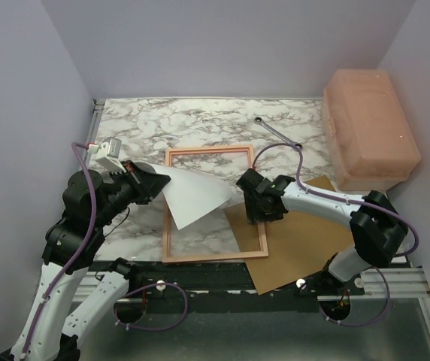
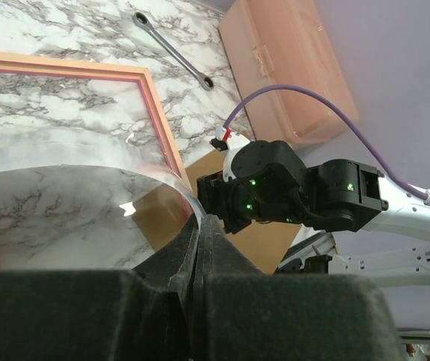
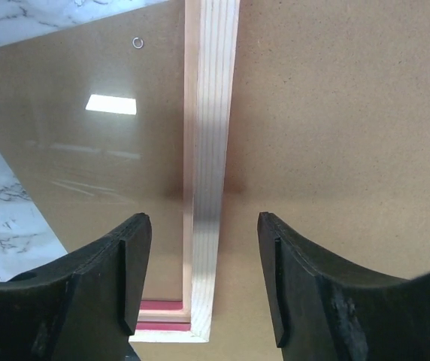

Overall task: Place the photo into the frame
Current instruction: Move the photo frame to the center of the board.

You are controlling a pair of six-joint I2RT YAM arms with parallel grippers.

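Note:
The photo (image 1: 195,194) shows its white reverse and hangs tilted over the left part of the frame (image 1: 209,151). My left gripper (image 1: 162,181) is shut on the photo's left edge. In the left wrist view the glossy sheet (image 2: 72,218) curves away from the closed gripper (image 2: 200,227) and mirrors the marble. The frame lies flat with its pale wood reverse up. My right gripper (image 1: 254,210) hovers over the frame's right rail (image 3: 211,150). It (image 3: 204,256) stands open, one finger on each side of the rail, not touching it.
A brown backing panel (image 1: 298,241) lies under the frame's right side, reaching the table's front edge. A wrench (image 1: 277,133) rests on the marble at the back. A large pink box (image 1: 369,128) fills the back right corner.

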